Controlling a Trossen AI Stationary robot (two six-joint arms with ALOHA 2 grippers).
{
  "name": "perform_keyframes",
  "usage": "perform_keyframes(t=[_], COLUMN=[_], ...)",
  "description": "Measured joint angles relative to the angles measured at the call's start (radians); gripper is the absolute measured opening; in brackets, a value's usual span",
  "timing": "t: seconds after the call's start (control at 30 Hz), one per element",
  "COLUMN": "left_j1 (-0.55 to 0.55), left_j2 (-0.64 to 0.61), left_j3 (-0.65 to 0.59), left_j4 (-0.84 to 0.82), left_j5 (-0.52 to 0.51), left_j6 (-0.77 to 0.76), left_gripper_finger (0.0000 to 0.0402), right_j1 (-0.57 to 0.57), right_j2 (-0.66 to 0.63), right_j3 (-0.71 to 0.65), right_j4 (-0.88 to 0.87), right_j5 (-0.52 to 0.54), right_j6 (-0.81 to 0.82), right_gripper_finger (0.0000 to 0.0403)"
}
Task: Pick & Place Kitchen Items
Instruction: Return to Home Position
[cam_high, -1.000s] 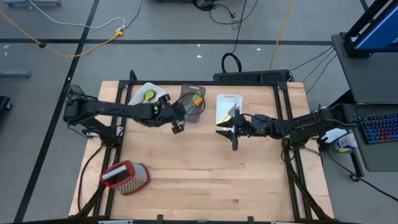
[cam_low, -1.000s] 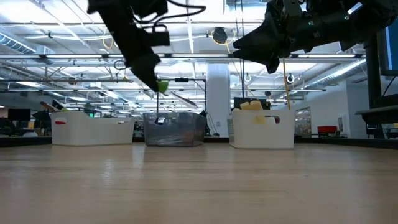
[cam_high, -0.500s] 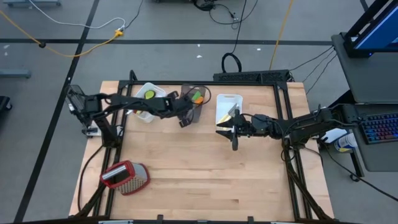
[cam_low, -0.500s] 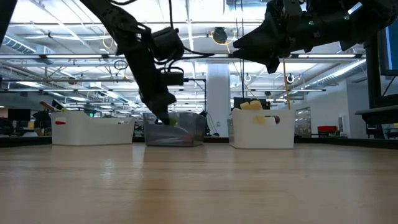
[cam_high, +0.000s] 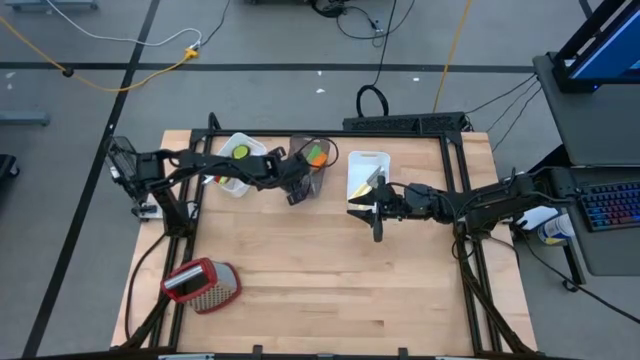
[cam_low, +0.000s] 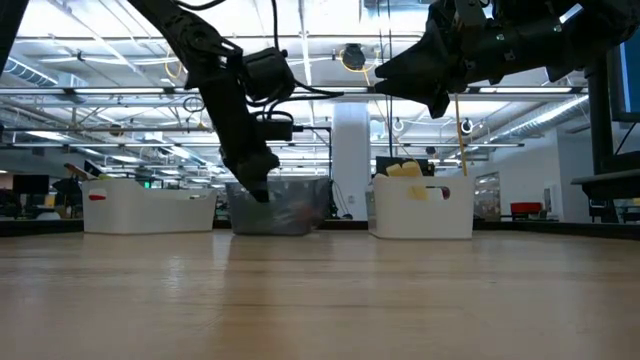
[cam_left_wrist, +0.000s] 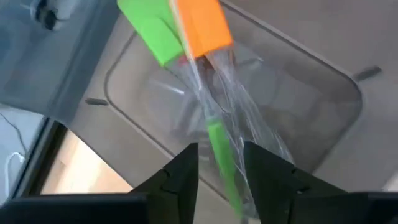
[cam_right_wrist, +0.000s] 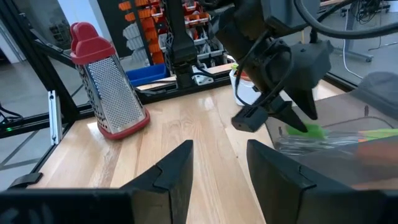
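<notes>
Orange and green plastic pokes up at one end of the dark bin (cam_high: 322, 178): the heads of the orange spatula (cam_left_wrist: 200, 25) and the green spatula (cam_left_wrist: 151, 32) lie overlapped there, and their thin, clear shafts slope down into the bin. The left gripper (cam_left_wrist: 219, 148) hangs right over the bin's mouth. Its fingers are spread, and a green handle end lies in the gap between them, but nothing looks pinched. The right gripper (cam_right_wrist: 219, 146) hovers above the near end of the white tub (cam_high: 362, 160) that stands next to the dark bin, with its fingers apart and empty. The grater (cam_high: 200, 283) stands well apart from the bin.

To my eye these spatulas are light and not fragile. The heads probably bend, and the clear shafts look slick and narrow, so one could twist or slide in a two-finger pinch. I would take hold across the thicker coloured handle end, or low on the shaft just under the head, and never on the floppy blade. Because the two lie crossed, I think lifting one would likely drag the other with it.
</notes>
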Motion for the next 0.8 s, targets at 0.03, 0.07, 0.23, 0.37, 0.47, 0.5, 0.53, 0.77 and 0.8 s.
perform_keyframes(t=[0.03, 0.07, 0.23, 0.37, 0.47, 0.5, 0.53, 0.77, 0.8], left_j1=[-0.002, -0.005, -0.012, -0.016, -0.023, -0.027, -0.03, -0.087, -0.097], left_j2=[-0.005, -0.008, -0.061, -0.133, -0.209, -0.238, -0.27, -0.511, -0.547], left_j3=[-0.001, -0.002, -0.002, -0.002, -0.002, -0.002, -0.002, -0.002, -0.001], left_j4=[-0.01, -0.013, -0.032, -0.048, -0.077, -0.076, -0.089, -0.152, -0.151], left_j5=[0.007, 0.014, 0.05, 0.05, 0.049, 0.049, 0.05, 0.049, 0.049], left_j6=[-0.002, -0.002, 0.013, 0.011, -0.016, -0.029, -0.043, -0.048, -0.047], left_gripper_finger=[0.0135, 0.0139, 0.0147, 0.014, 0.0134, 0.0132, 0.0132, 0.0131, 0.0131], right_j1=[0.0, 0.0, 0.0, 0.0, 0.0, 0.0, 0.0, 0.0, 0.0], right_j2=[0.0, 0.0, 0.0, 0.0, -0.001, -0.006, -0.01, -0.119, -0.144], right_j3=[0.0, 0.0, 0.0, 0.0, 0.0, 0.0, 0.0, 0.0, 0.0], right_j4=[0.0, 0.0, 0.001, 0.002, 0.003, -0.001, -0.002, -0.106, -0.131], right_j5=[0.0, 0.0, 0.0, -0.001, -0.002, -0.004, -0.013, -0.131, -0.128], right_j6=[0.0, 0.0, 0.0, 0.0, 0.0, 0.0, -0.001, -0.125, -0.138], right_gripper_finger=[0.0141, 0.0141, 0.0141, 0.0141, 0.0141, 0.0141, 0.0141, 0.0141, 0.0141])
